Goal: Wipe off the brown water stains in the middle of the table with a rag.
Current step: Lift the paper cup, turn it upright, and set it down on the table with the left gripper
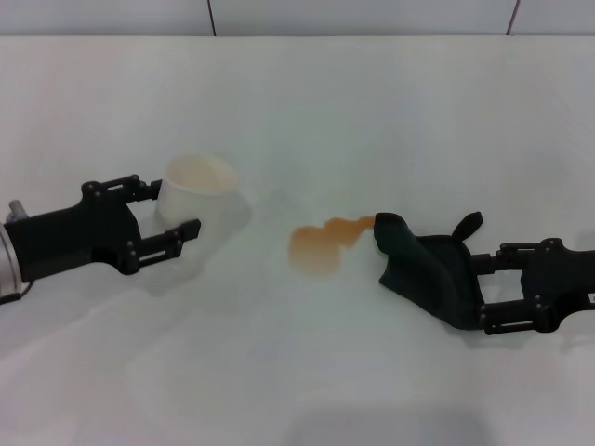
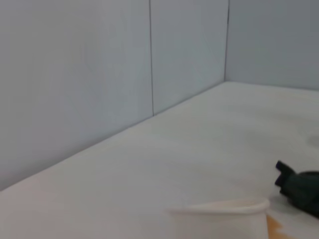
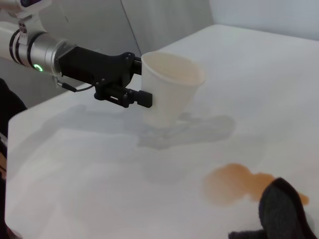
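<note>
**Rag at stain's edge, cup held aside**

I see the brown water stains [image 1: 323, 244] mid-table [image 1: 307, 111], unwiped. The rag [image 1: 423, 268] lies just right of them, its corner touching the narrow tail. My right gripper [image 1: 482, 290] is open beside the rag. My left gripper [image 1: 174, 210] grips the cup [image 1: 197, 190], upright, left of the stains.

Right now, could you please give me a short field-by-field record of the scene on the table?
stain: brown water stains, mid-table, unwiped
rag: the rag, at the stain's right tip
right end effector: open beside the rag
cup: pale cup, upright, left of the stain
left end effector: fingers either side of the cup
surface: white table
</note>
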Tool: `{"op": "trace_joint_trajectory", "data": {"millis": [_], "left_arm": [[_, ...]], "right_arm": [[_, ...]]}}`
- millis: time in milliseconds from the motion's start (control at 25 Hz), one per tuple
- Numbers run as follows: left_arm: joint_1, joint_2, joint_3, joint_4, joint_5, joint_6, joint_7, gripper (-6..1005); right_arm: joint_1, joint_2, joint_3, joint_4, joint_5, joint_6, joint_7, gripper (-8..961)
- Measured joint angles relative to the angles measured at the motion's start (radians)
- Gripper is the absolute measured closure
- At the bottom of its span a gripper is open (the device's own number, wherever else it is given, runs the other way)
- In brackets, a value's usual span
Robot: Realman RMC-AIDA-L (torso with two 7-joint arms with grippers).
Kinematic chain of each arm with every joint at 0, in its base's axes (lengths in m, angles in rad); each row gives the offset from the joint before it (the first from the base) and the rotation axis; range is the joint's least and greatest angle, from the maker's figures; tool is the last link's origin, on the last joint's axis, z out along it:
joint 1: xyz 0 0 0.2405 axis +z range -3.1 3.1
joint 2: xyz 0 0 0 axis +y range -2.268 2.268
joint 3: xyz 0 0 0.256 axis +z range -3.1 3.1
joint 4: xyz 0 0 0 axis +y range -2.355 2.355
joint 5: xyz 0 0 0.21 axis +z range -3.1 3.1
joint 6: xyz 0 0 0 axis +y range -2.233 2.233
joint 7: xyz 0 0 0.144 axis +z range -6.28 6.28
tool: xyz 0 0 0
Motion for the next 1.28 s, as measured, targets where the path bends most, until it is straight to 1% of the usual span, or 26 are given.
{"op": "trace_joint_trajectory", "data": {"millis": [200,560,1080,1160,1280], "left_arm": [[0.003,0.0,0.0,-0.051,-0.002,-0.01,0.07,347],[0.022,0.0,0.004,-0.055,-0.001,-0.009,0.102,347],[0.052,0.002,0.006,-0.041,0.018,-0.009,0.076,348],[0.064,0.002,0.006,-0.035,0.026,-0.007,0.064,348],[0.09,0.0,0.005,-0.003,0.026,-0.002,0.051,317]], "right_arm": [[0.001,0.0,-0.007,0.005,-0.004,0.013,-0.014,176],[-0.002,0.002,-0.01,0.005,-0.004,0.022,-0.025,176],[-0.008,0.003,-0.026,0.005,-0.004,0.023,-0.039,175],[-0.008,0.003,-0.028,0.005,-0.004,0.023,-0.041,175],[-0.008,0.003,-0.033,0.005,-0.004,0.023,-0.047,175]]}}
